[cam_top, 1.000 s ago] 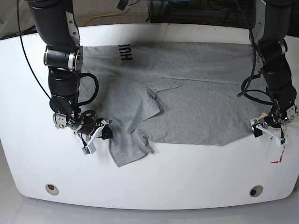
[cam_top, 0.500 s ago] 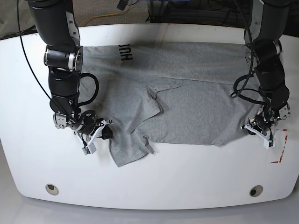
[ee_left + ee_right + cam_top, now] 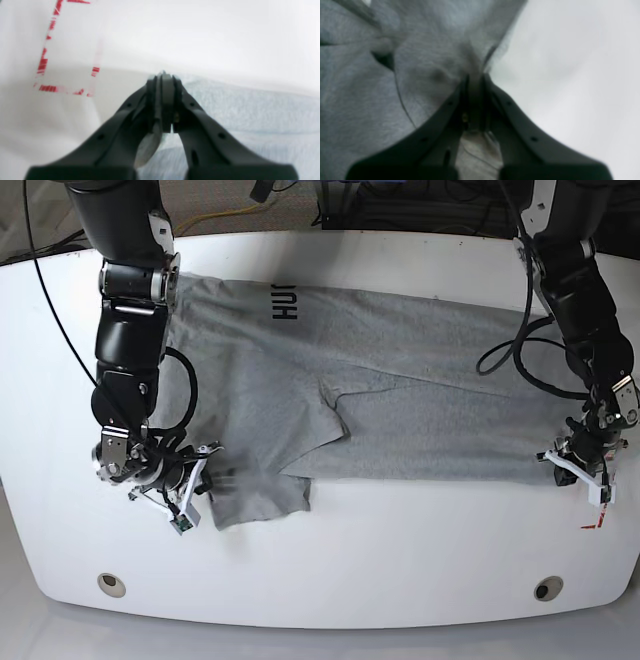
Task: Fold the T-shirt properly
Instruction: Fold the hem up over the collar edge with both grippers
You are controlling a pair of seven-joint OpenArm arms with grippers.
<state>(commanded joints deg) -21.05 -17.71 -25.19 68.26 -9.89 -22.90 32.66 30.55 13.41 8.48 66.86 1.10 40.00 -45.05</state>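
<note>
The T-shirt (image 3: 400, 390) is lying spread across the white surface (image 3: 400, 550), its grey body stretching between the two arms, with black letters (image 3: 285, 300) showing near the far edge and a folded flap creasing the middle.

The right gripper (image 3: 190, 488) is sitting low at the shirt's near corner. In the right wrist view its fingers (image 3: 460, 100) are pressing together around a pinch of grey cloth, which is bunching up just ahead of the tips and spilling out behind them; bare surface is lying just to one side of them.

The left gripper (image 3: 575, 465) is resting at the opposite edge of the shirt. In the left wrist view its fingers (image 3: 167, 100) are closing tightly against each other, with a thin sliver of pale fabric showing between them near the base. The shirt's edge is running away to one side of the tips, and the red tape marks (image 3: 47, 62) are lying on the surface to the other side, a little apart from the tips.
</note>
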